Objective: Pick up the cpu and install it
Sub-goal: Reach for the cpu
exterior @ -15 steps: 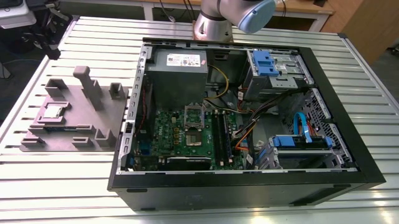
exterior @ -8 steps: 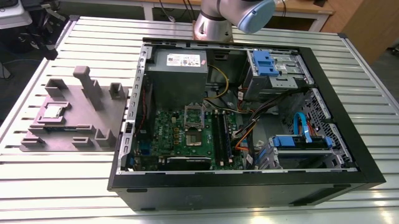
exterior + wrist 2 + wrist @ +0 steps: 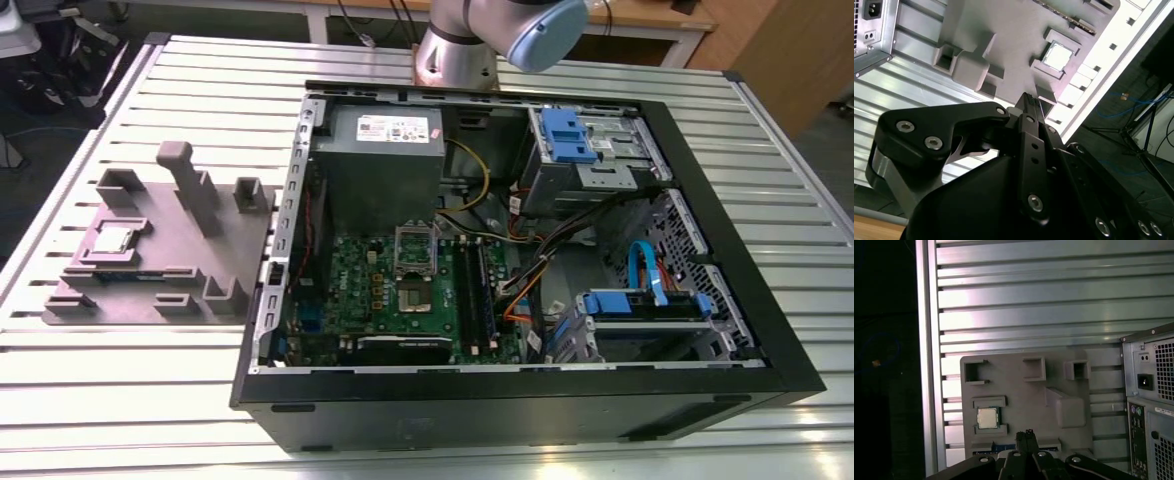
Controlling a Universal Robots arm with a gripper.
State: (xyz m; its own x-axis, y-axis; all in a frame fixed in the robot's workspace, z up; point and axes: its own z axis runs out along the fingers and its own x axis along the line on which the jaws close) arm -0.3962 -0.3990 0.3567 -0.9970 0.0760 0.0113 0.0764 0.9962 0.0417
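Closest to the lens in both wrist views is the claw (image 3: 1027, 432), its two black fingers pressed together at the tips with nothing between them. The second wrist view adds the claw's broad black body and bolted linkage behind those tips.

Just beyond the tips lies the cpu (image 3: 987, 418), off to one side of them and not touching. It sits flat, silvery top up, in a square recess of the grey holder block (image 3: 1054, 385), framed by two raised lips. The second wrist view shows the same chip (image 3: 1058, 55) ahead of the claw (image 3: 1029, 98).

Further out, the first wrist view catches the rear panel of the computer case (image 3: 1154, 390) beside the block, both on the slatted metal table (image 3: 1054, 290).

The exterior view shows the case's open inside with the green motherboard (image 3: 387, 280), and the cpu (image 3: 114, 238) on the block (image 3: 174, 265) at the exterior view's left, outside the case (image 3: 534, 400). The arm (image 3: 487, 40) stands at the table's far edge.
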